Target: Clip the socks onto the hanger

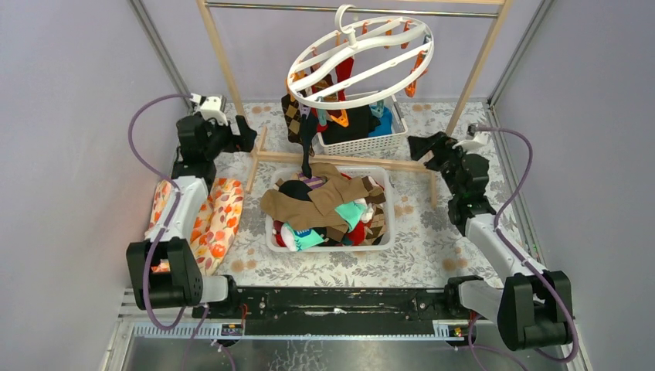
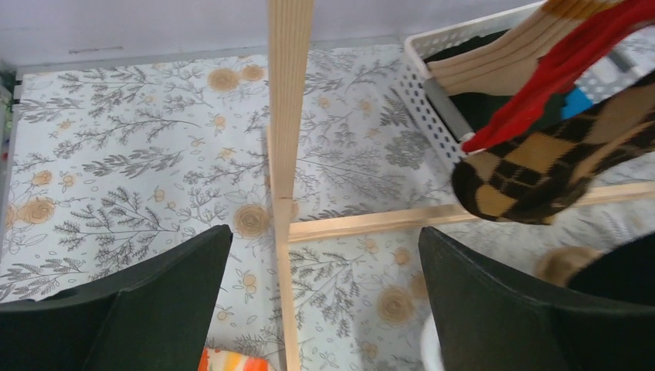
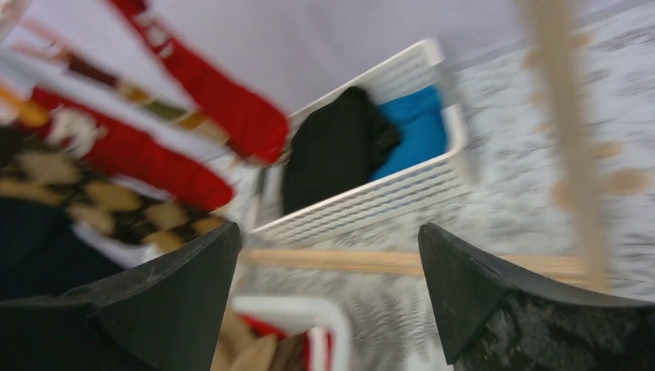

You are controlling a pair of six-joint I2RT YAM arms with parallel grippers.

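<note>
The hanger (image 1: 360, 58) hangs by its hook from the top rail (image 1: 263, 6) of the frame (image 1: 340, 160), tilted, its ring above the far basket (image 1: 363, 144). Several socks are already clipped to it on its left side: a red sock (image 1: 344, 73), an argyle sock (image 1: 293, 116) and a black sock (image 1: 309, 151) whose toe reaches down to the near basket (image 1: 272, 230). Orange clips (image 1: 412, 81) dangle on the ring's right side.

The rest of the socks (image 1: 340, 220) lie heaped in the near basket, at the middle of the bench (image 1: 432, 232), with a long tan sock (image 1: 324, 199) spread on top and a mint one (image 1: 310, 238) at the front edge. The far basket holds black and blue fabric.

The left claw (image 1: 247, 134) is held above the bench beside the frame's left post, well left of the hanging socks; its fingers are spread wide with nothing between them. The right claw (image 1: 421, 147) is held near the far basket's right end, pointing toward the hanger, also wide open and holding nothing. The right wrist view is blurred.

An orange-patterned cloth (image 1: 220, 216) lies by the left arm.
</note>
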